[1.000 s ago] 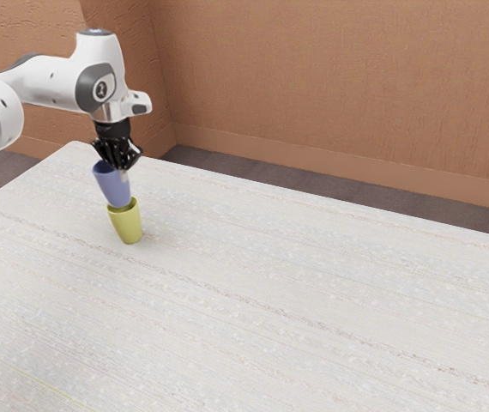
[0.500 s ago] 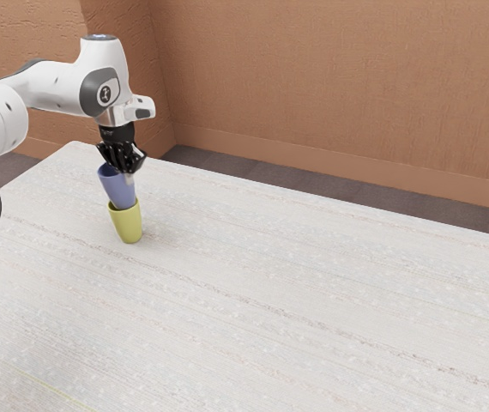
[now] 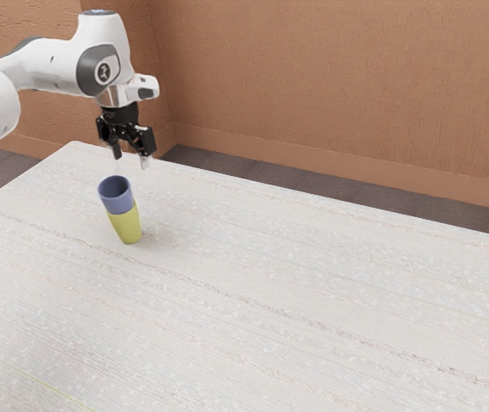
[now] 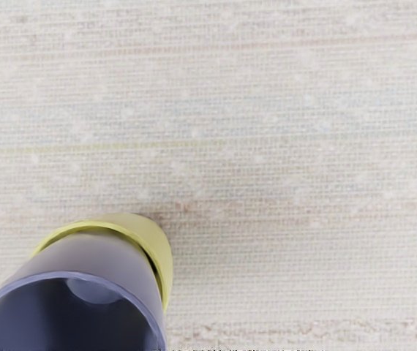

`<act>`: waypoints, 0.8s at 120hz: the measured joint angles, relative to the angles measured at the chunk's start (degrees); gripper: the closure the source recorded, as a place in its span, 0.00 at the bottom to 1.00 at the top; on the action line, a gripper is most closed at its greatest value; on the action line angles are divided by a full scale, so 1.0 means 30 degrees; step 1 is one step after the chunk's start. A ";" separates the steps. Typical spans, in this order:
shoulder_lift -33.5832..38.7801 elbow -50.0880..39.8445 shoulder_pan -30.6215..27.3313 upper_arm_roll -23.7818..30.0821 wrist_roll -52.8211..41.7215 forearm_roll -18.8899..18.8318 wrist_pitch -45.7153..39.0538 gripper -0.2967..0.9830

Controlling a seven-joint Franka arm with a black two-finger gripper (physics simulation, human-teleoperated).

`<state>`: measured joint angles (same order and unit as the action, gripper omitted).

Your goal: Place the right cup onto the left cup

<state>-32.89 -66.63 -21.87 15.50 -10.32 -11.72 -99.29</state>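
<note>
My gripper [image 3: 130, 160] is open above the cups in the exterior view, its two fingertips apart and holding nothing. Below it, separated by a gap, the blue-purple cup [image 3: 118, 202] rests with its lower part inside the yellow-green cup [image 3: 127, 227], its open mouth facing up. The yellow-green cup stands on the table. In the wrist view the blue-purple cup [image 4: 95, 259] is nested in the yellow-green cup [image 4: 159, 252], whose rim shows around it; the blue-purple cup's bottom is hidden inside.
The pale, streaked table [image 3: 296, 292] extends from the cups toward the exterior view's right. A brown wall [image 3: 339, 94] rises beyond the table's far edge.
My gripper has opened, let go of the blue-purple cup and risen above it. That cup has gone down deeper into the yellow-green cup, which has stayed in place.
</note>
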 joint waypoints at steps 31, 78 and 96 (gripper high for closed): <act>0.3452 -0.2576 0.3514 -0.2711 0.0047 0.1449 0.0742 0.25; 0.9062 -0.8698 1.0961 -0.8045 0.0375 0.3627 0.1036 0.23; 0.9658 -0.9329 1.2126 -0.8570 0.0740 0.3718 0.1203 0.23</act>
<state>-3.91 -94.62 14.51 -10.21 -8.10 -0.56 -95.68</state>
